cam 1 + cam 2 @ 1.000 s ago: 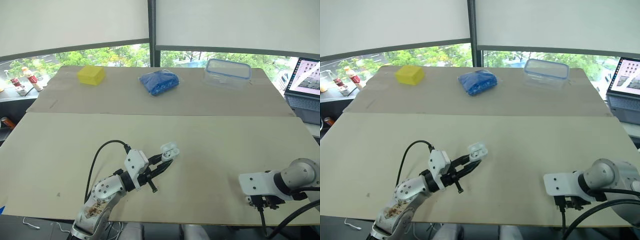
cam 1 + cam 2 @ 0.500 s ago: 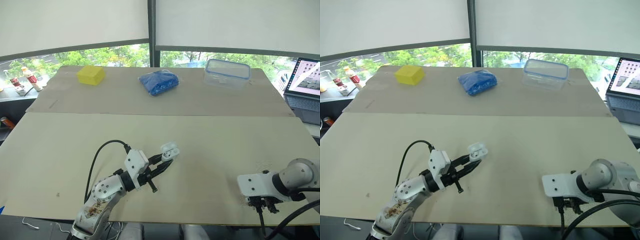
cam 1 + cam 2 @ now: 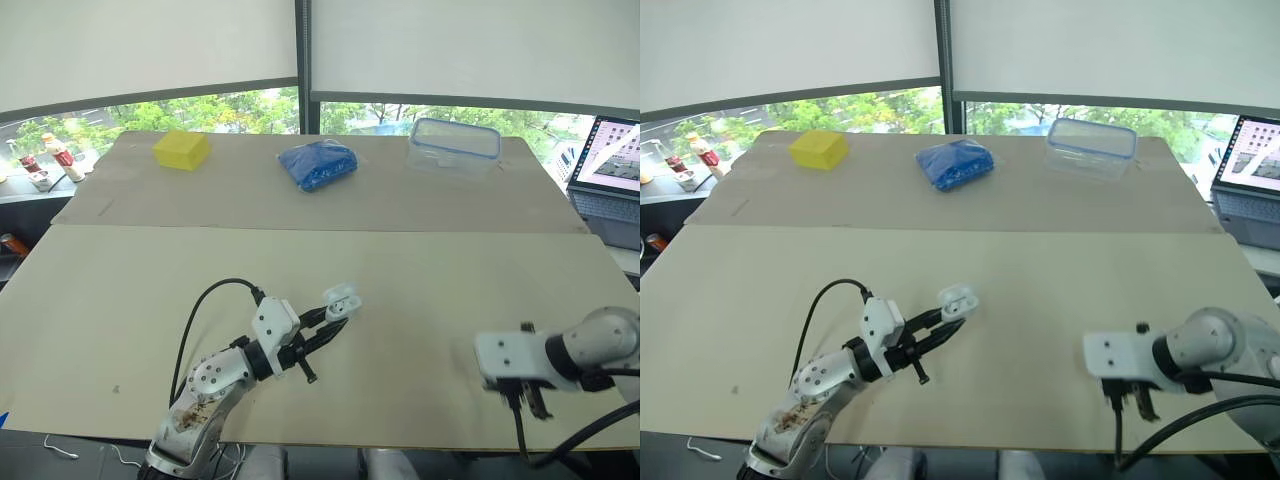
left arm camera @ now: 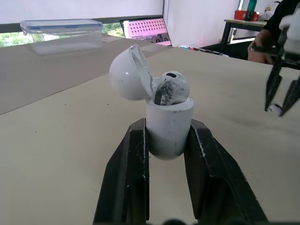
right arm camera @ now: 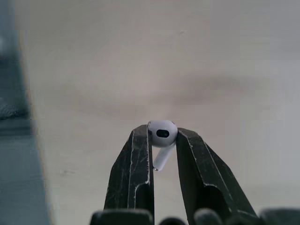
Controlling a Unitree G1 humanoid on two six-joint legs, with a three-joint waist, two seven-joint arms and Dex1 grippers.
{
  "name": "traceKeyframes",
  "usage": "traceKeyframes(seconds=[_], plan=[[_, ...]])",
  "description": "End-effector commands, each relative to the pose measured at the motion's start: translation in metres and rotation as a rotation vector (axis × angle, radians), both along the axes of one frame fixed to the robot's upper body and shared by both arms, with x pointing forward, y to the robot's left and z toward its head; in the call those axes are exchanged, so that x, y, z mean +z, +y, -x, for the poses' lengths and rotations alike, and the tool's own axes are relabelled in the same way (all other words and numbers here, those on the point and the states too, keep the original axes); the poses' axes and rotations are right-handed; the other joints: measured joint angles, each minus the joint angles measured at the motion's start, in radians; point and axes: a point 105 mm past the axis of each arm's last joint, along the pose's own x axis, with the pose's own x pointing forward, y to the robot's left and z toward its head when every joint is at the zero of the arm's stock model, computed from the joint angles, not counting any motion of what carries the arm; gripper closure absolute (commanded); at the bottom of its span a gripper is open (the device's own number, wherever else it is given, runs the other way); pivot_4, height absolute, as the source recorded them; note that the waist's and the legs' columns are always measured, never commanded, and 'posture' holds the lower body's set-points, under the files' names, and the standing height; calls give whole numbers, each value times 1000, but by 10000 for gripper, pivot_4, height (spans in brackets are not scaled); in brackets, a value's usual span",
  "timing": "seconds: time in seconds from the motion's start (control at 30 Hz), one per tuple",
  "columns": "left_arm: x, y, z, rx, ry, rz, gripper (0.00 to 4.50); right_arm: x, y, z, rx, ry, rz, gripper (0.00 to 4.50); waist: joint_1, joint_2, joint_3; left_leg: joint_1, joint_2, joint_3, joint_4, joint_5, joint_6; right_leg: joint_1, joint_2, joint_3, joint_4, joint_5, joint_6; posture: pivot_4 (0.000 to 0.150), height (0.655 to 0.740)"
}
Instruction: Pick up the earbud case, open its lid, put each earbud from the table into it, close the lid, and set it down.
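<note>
The earbud case was clamped between the left gripper's fingers, lid hinged open, one earbud seated inside. At 4 o'clock from it, near the table's front edge, the right gripper pinched the second earbud, with open tabletop between. A closed clear box, blue bag and yellow block lay well apart toward 12 o'clock.

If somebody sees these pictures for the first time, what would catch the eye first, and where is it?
First comes the white earbud case, its lid open and one earbud inside, clamped in the left gripper over the near table, about at the centre. Next is the second earbud, pinched in the right gripper at the near right. Far back lie a yellow block, a blue bag and a clear container.
</note>
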Motion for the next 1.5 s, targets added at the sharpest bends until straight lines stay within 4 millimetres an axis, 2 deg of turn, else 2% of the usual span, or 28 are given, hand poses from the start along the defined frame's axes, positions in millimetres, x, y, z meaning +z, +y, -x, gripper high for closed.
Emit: traceKeyframes(seconds=[0.03,0.1,0.3,0.4,0.5,0.9,1.27,1.5], plan=[[13,-5,-6,-22,-72,27,39719,38,24,-9,-38,-131,-268,41605,1,0,0,0,0,0,0,0,0,0,0,0,0,0,0,1500,6859],[17,-7,-11,-32,-90,37,39719,60,43,-11,-61,-194,-480,41605,2,-1,0,0,0,-1,0,0,0,0,0,-1,0,0,0,1500,6859],[24,-11,-25,-64,-94,60,39719,102,77,-17,-150,-314,-936,41605,2,-1,0,-2,-1,-1,0,0,0,-1,0,-1,1,0,0,1500,6859],[29,-17,-28,-115,-47,95,39719,106,89,-18,-221,-338,-1105,41605,4,-1,0,-3,0,-2,0,0,0,-2,0,-2,1,0,0,1500,6859],[32,-22,-32,-149,-11,117,39719,106,96,-25,-263,-353,-1172,41605,3,-1,0,-3,-1,-2,1,0,0,-3,0,-1,2,0,0,1500,6859],[40,-22,-36,-159,14,145,39719,83,111,-34,-264,-412,-1126,41605,-3,0,0,-3,-1,-2,0,0,0,-4,0,-1,3,0,0,1500,6859],[41,-24,-33,-171,8,147,39719,62,104,-42,-254,-493,-1006,41605,-2,0,0,-3,-1,-2,0,0,0,-4,0,-1,3,0,0,1500,6859],[42,-24,-31,-178,7,149,39719,52,106,-39,-213,-507,-929,41605,-2,0,0,-3,-1,-2,0,0,0,-4,0,-1,3,0,0,1500,6859]])
